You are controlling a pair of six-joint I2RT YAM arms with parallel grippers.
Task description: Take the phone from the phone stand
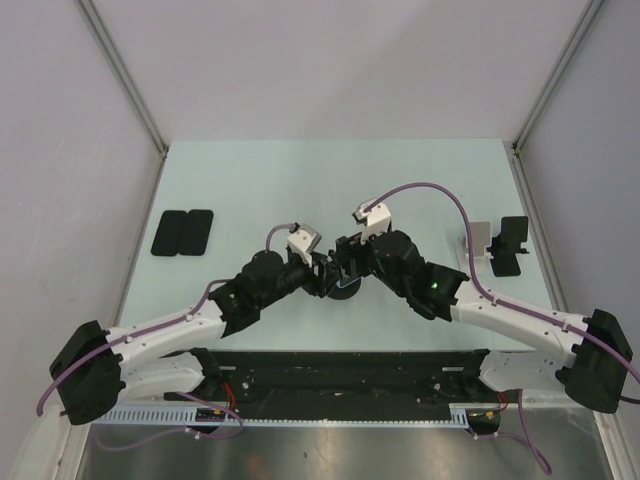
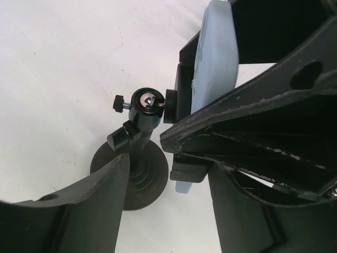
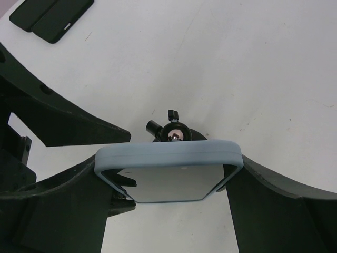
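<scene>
The phone (image 3: 168, 179), in a light blue case, sits in the clamp of a black phone stand (image 3: 175, 132) with a ball head and a round base (image 2: 142, 182). The stand is at the table's middle in the top view (image 1: 346, 288). My right gripper (image 3: 171, 171) has a finger on each long side of the phone and is shut on it; it also shows in the top view (image 1: 350, 262). My left gripper (image 2: 168, 168) is open, its fingers on either side of the stand's base and clamp, and it shows in the top view (image 1: 324, 272). The phone's blue edge (image 2: 213, 58) shows in the left wrist view.
Two flat black phone-like slabs (image 1: 183, 232) lie at the table's left, also seen in the right wrist view (image 3: 50, 18). A white stand (image 1: 481, 243) and a black stand (image 1: 512, 246) are at the right edge. Grey walls enclose the table.
</scene>
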